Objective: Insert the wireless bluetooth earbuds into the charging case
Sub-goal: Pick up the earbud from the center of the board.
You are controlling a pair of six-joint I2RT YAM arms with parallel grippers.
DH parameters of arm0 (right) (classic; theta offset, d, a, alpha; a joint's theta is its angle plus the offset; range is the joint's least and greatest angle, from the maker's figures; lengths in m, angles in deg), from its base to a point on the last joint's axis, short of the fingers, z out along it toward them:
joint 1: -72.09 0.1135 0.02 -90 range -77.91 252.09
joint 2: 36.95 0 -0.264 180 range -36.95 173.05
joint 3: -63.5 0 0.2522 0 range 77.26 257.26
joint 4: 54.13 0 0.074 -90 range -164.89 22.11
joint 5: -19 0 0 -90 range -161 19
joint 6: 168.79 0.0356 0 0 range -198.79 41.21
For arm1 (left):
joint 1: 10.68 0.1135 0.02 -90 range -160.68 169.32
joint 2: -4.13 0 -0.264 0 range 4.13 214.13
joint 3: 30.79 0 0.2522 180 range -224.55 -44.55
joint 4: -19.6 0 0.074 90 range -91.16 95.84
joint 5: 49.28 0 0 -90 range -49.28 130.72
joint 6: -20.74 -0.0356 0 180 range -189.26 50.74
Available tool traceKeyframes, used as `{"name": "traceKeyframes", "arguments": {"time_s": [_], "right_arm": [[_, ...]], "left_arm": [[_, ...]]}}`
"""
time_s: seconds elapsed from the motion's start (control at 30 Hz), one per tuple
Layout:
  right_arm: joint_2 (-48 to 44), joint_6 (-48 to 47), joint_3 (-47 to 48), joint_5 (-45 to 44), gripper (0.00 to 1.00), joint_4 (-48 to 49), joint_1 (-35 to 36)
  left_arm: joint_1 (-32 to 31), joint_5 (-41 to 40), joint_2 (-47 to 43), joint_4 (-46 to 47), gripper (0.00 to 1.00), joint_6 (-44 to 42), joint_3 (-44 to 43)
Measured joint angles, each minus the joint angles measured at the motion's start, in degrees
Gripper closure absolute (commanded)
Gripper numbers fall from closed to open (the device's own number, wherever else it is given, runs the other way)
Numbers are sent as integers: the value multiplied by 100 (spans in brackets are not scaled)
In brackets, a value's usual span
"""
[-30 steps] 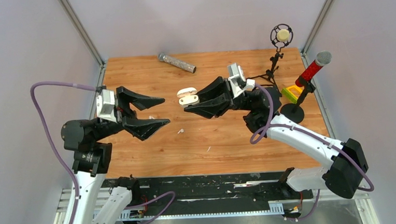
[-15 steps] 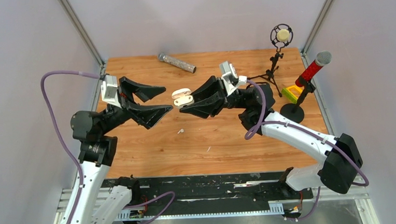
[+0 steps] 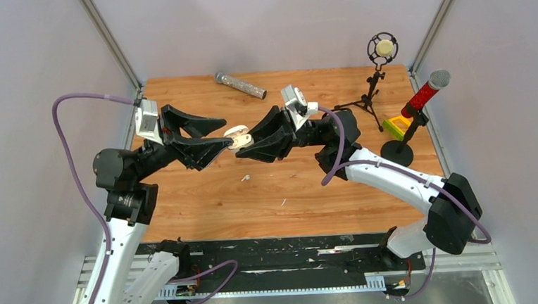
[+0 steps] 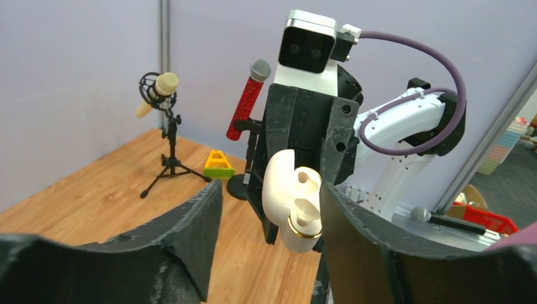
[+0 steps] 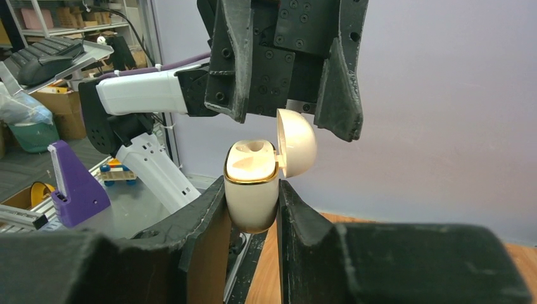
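Step in hand, by my read: case presented, no bud loaded yet. Above the tabletop (image 3: 311, 192) the right pincer (image 5: 251, 197) clamps the charging case (image 5: 250, 180) mid-air with its lid flipped open. The left pincer (image 3: 225, 132) is spread wide and empty, fingers either side of the lid (contact unclear). A whitish speck (image 3: 245, 177) on the wood below is likely one earbud; I can't find the other. Next: left closes on the case, then right lets go.

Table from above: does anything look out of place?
The silver microphone lies flat at the far edge of the table, while the red microphone and the cream microphone sit up on stands. Nothing looks spilled or broken.
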Motion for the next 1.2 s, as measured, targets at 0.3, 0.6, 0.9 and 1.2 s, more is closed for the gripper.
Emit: {"name": "traceKeyframes", "arguments": {"time_s": [0.3,0.6,0.9,1.2], "right_arm": [[155,0,136,144,100,-85,87],[192,-4,170,186,100,-103,103],[240,-46,203,199,100,-146,122],[240,-208,260,225,100,-267,138]], "left_arm": [[0,-7,26,-122,56,-120,-68],[0,26,20,-240,64,-166,-68],[0,133,22,-313,65,-170,-68],[0,232,22,-356,100,-278,-68]]}}
